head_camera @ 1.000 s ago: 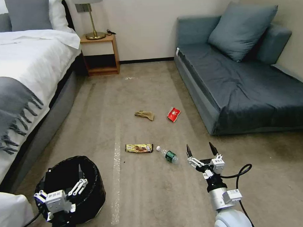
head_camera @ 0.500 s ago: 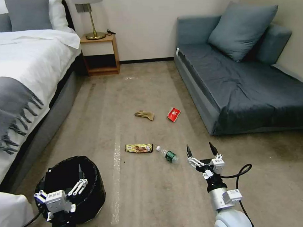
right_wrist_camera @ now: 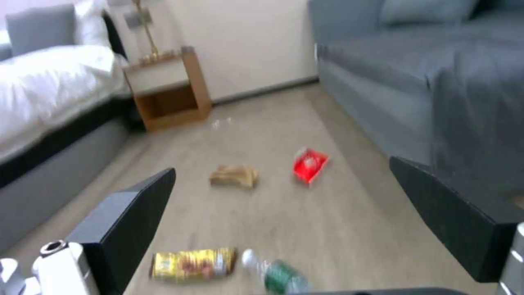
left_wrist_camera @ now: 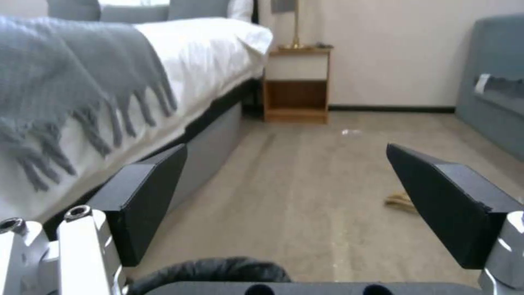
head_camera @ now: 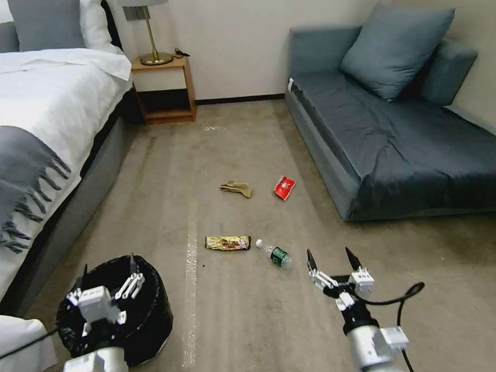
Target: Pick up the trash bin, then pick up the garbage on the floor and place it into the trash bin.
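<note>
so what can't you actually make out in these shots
- Trash bin inside: head view, left gripper and the black liner hide it.
- Bin body: left wrist view, cut off at the edge.
- Snack wrapper print: right wrist view, blurred.
- Bottle: right wrist view, partly cut off.

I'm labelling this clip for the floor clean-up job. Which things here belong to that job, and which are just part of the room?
Part of the job:
trash bin
bottle
gold-brown wrapper
crumpled paper
red packet
left gripper, jaws open over the bin
right gripper, jaws open near the bottle

Just the room:
bed
sofa
nightstand
lamp
</note>
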Motion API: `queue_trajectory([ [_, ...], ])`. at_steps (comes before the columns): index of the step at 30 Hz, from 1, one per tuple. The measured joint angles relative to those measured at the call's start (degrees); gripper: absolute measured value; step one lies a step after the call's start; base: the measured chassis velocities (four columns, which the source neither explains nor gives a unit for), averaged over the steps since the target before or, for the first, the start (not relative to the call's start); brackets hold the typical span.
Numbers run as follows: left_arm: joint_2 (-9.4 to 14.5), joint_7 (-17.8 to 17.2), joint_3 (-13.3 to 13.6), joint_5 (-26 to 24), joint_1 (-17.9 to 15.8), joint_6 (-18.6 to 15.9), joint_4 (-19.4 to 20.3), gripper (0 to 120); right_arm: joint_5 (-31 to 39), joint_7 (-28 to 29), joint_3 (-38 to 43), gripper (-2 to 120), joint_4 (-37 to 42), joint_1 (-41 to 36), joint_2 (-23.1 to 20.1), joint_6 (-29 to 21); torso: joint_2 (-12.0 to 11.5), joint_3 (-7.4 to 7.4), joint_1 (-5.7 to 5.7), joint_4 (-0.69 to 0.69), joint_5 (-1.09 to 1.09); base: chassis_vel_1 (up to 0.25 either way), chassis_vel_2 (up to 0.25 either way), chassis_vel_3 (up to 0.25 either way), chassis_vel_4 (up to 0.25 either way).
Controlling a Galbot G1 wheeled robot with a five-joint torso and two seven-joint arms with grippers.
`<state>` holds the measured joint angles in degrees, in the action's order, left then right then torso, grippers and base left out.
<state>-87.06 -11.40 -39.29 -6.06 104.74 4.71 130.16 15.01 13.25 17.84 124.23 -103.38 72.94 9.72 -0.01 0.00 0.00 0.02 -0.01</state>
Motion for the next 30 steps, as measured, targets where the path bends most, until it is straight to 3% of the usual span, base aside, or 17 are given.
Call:
queue_trajectory([
  [9,3.94,0.98,0.42,-6.75,-6.93,-14.37,2.83,91,0.56,-0.12,3.99,100,12.48,-12.76,5.51,-9.90,0.01,-0.01,0.00,-0.05,-0.01,0.000,0.000,0.000,0.000],
  [24,4.41,1.03,-0.85,-6.85,-6.22,-15.01,2.98,91,0.47,0.12,3.77,100,9.66,-10.35,5.10,-9.67,0.01,0.00,0.00,-0.02,0.01,0.000,0.000,0.000,0.000],
  [30,5.73,0.31,-2.59,-7.09,-4.72,-16.20,4.25,91,0.48,0.48,4.59,100,8.90,-9.87,4.07,-9.06,0.01,0.00,0.00,-0.02,0.01,0.000,0.000,0.000,0.000],
])
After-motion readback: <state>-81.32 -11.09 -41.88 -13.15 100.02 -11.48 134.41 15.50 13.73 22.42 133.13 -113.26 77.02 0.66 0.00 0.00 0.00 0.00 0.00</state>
